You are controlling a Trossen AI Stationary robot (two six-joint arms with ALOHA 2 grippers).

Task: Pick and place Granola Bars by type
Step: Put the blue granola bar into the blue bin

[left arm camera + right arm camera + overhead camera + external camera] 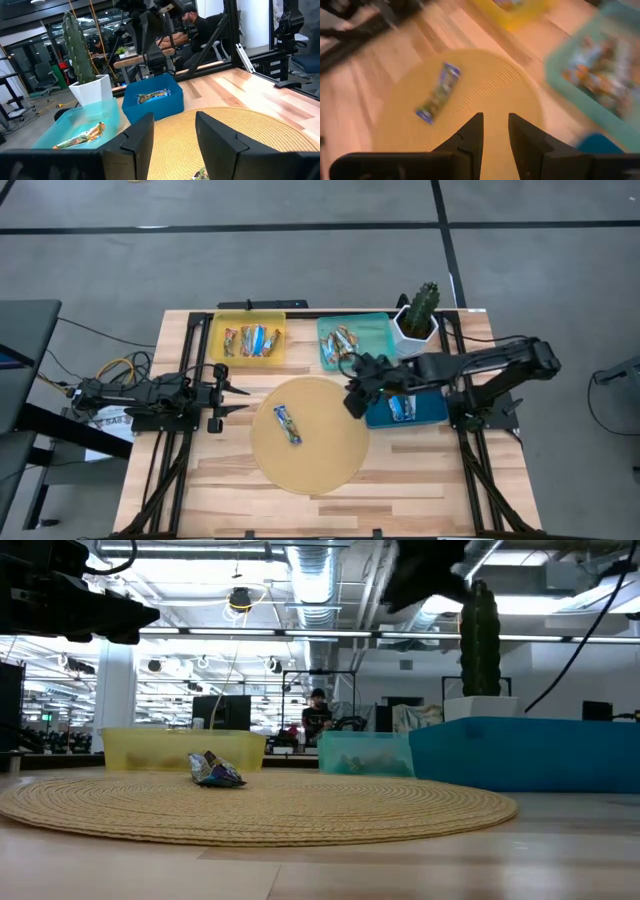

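Bar to move: one blue-and-white granola bar (pixel 288 424) lies alone on the round woven mat (pixel 330 470), left of the mat's centre, its long axis running far-left to near-right.
Handling, as I judge it: light, small and slick in its shiny wrapper; the wrapper looks crinkled and puffed in the low view, so it should give a little under the fingers and may skid on the weave.
Where to grip: across the narrow width near the middle, fingers turned square to the long axis; the crimped ends look too thin to trust.
Sorted bars: several mixed wrappers sit in the yellow tray (pixel 216 340) at far left, orange-brown ones in the teal tray (pixel 378 326), one blue-and-white bar in the blue tray (pixel 432 416) on the right.
Right gripper (pixel 354 402): above the mat's right edge, fingers parted with nothing between them, aimed toward the lone bar.
Left gripper (pixel 240 389): just left of the mat, fingers spread and empty, waiting.
Nearby: a potted cactus (pixel 420 312) stands right of the teal tray, clear of the path.
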